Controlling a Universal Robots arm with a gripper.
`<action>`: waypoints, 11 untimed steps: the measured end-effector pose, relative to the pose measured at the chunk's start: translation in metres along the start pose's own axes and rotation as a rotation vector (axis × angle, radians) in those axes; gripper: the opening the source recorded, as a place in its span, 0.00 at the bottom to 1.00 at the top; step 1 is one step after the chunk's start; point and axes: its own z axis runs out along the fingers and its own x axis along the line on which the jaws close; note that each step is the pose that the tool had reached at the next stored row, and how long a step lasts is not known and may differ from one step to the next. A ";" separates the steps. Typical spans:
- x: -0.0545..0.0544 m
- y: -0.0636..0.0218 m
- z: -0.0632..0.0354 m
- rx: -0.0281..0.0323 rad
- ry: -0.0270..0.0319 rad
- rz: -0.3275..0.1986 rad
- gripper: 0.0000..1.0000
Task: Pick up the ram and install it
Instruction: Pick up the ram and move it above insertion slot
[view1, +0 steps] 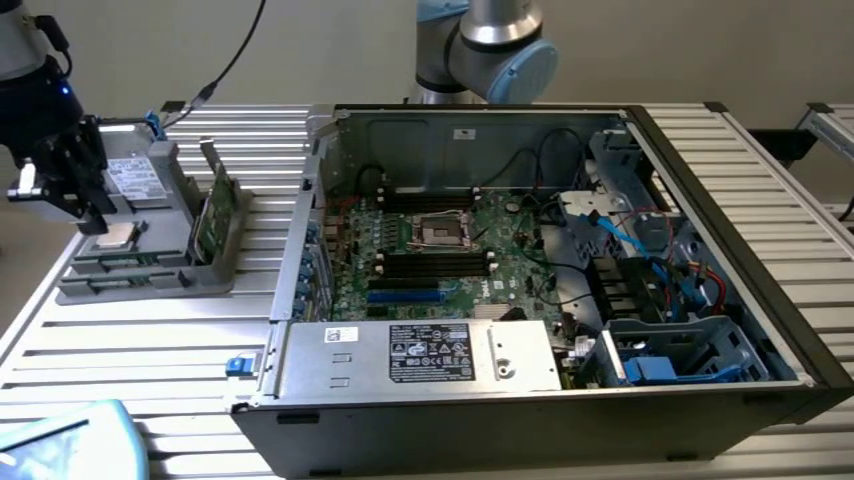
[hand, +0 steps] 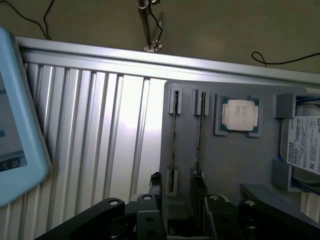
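Above the grey tray (hand: 235, 165), tool (hand: 177, 192) released and empty, two ram sticks (hand: 173, 142) upright, one processor (hand: 240, 114), one drive (hand: 302, 145).

The ram (view1: 219, 210) is a long, thin green stick. It stands on its edge, near the pincer (hand: 178, 192) and lower down.

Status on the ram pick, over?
Gripper open, empty, above the grey holder. Ram upright in its holder slot, not gripped. Processor chip and drive sit alongside, apart from the ram.

Exterior overlooks whole table (view1: 134, 350) — wrist view close above shared holder (hand: 235, 160).
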 end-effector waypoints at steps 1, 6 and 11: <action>0.000 -0.0001 0.0018 -0.0007 0.0000 -0.001 0.37; 0.002 -0.0003 0.0108 -0.0052 -0.0001 -0.007 0.37; 0.005 -0.0006 0.0199 -0.0102 -0.0003 -0.013 0.37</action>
